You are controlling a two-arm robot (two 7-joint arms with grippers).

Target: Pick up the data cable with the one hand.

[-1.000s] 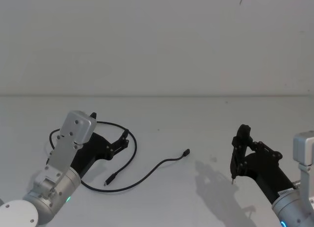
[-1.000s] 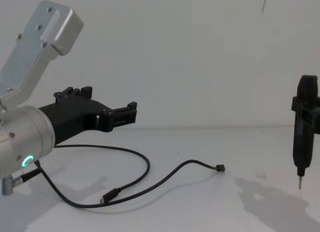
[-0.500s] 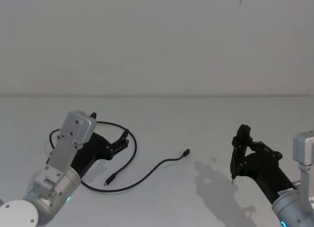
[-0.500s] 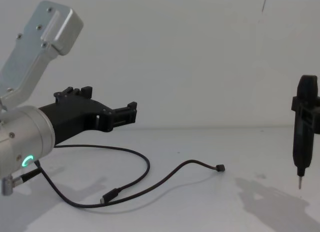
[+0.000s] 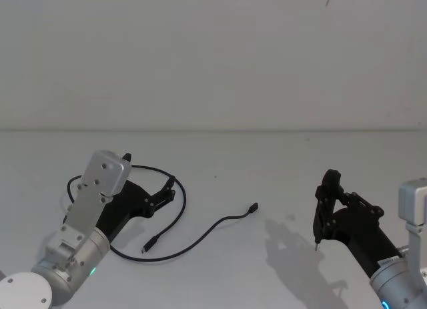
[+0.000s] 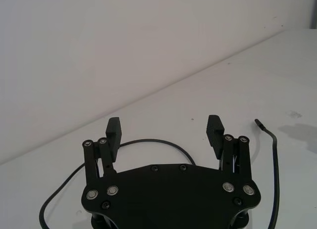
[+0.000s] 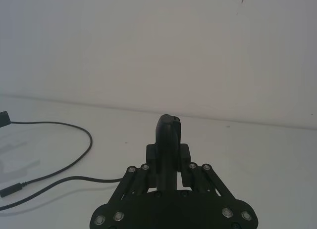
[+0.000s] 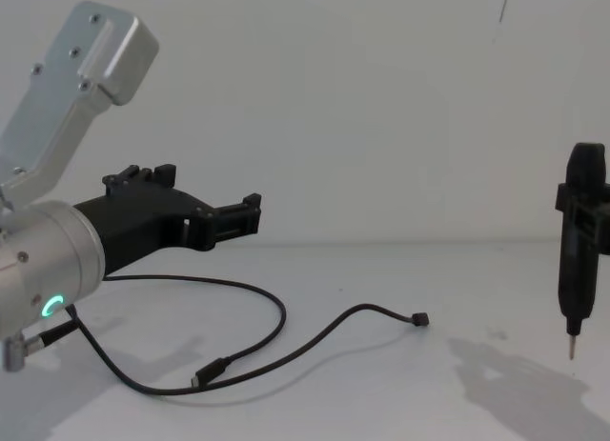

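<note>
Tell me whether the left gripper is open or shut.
Open: the left gripper has its fingers spread wide apart, gripping nothing.

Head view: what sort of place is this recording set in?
Likely a robot lab test bench: a plain white table against a blank wall, the data cable lying loose on it, the left gripper open over its loop, the right gripper shut, off to the right.
</note>
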